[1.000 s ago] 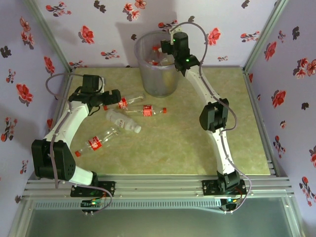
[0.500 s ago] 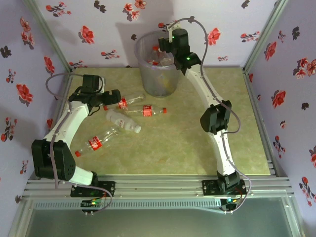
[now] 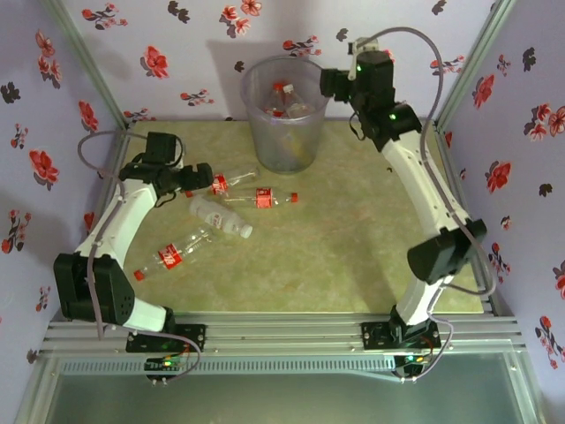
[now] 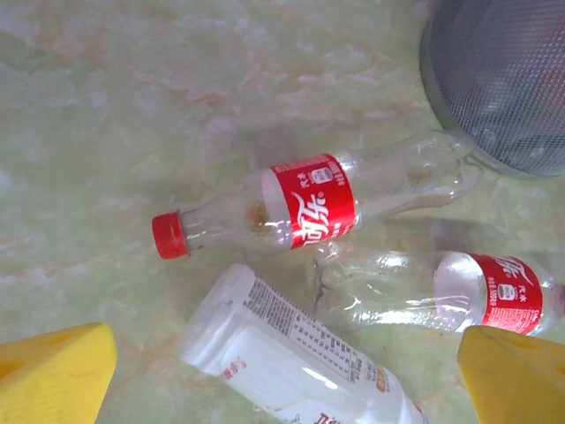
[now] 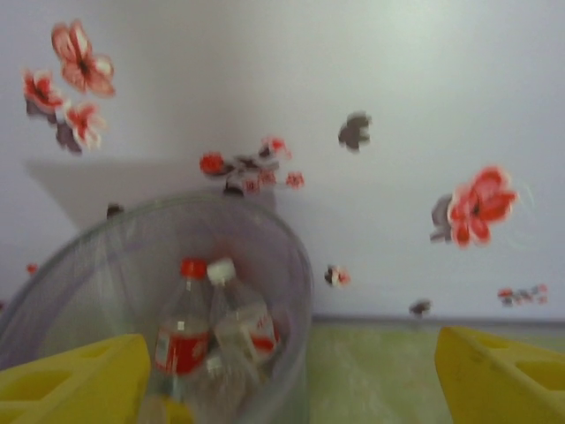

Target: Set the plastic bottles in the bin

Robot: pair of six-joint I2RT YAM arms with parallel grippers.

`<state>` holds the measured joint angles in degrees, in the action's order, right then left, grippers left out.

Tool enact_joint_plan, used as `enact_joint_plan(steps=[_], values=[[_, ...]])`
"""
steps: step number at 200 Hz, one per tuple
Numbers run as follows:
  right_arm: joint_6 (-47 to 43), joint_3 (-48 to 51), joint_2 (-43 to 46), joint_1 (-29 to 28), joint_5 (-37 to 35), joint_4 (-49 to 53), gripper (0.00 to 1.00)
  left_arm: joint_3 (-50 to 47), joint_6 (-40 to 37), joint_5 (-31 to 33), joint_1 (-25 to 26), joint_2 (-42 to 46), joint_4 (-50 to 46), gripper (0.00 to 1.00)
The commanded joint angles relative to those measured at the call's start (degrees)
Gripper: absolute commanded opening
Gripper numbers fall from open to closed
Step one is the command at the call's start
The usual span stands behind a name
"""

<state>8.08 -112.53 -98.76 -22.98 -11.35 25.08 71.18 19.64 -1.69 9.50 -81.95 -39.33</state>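
Right hand (image 3: 330,83) swings off bin (image 3: 281,146) mouth toward upper right, wide and empty, load apparently dropped. Left hand (image 3: 203,177), wide, hovers over red-label bottle (image 4: 309,208) at centre left of tabletop (image 3: 353,247), not yet lined up for pick.

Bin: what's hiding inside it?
A red-capped bottle and a white-capped bottle poke up inside the bin. Whatever lies beneath them is hidden by them and the cloudy wall.

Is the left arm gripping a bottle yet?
No: in the left wrist view the left gripper has its jaws wide apart, with the red-label bottle lying loose on the table.
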Motion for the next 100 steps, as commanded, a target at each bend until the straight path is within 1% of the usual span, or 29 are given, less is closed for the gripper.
enact_joint_plan(steps=[1, 18, 39, 66, 100], values=[[1.6, 10.3, 6.9, 0.2, 3.5, 1.4, 0.85, -2.6, 2.5, 2.8, 0.5, 5.1, -12.3, 1.00], [2.3, 18.2, 11.9, 1.1, 5.1, 0.4, 0.86, -5.8, 4.3, 4.1, 0.4, 8.0, -18.3, 1.00], [3.9, 25.9, 16.0, 2.4, 7.6, -1.8, 0.86, -10.8, 6.3, 4.0, 0.9, 11.6, -20.9, 1.00], [6.6, 32.1, 19.3, 4.5, 11.9, -4.3, 0.86, -16.4, 8.1, 4.5, 0.9, 14.3, -18.4, 1.00], [12.1, 40.6, 24.0, 6.3, 17.1, -8.0, 0.85, -17.9, 7.3, 5.6, 0.9, 11.5, -14.8, 1.00]])
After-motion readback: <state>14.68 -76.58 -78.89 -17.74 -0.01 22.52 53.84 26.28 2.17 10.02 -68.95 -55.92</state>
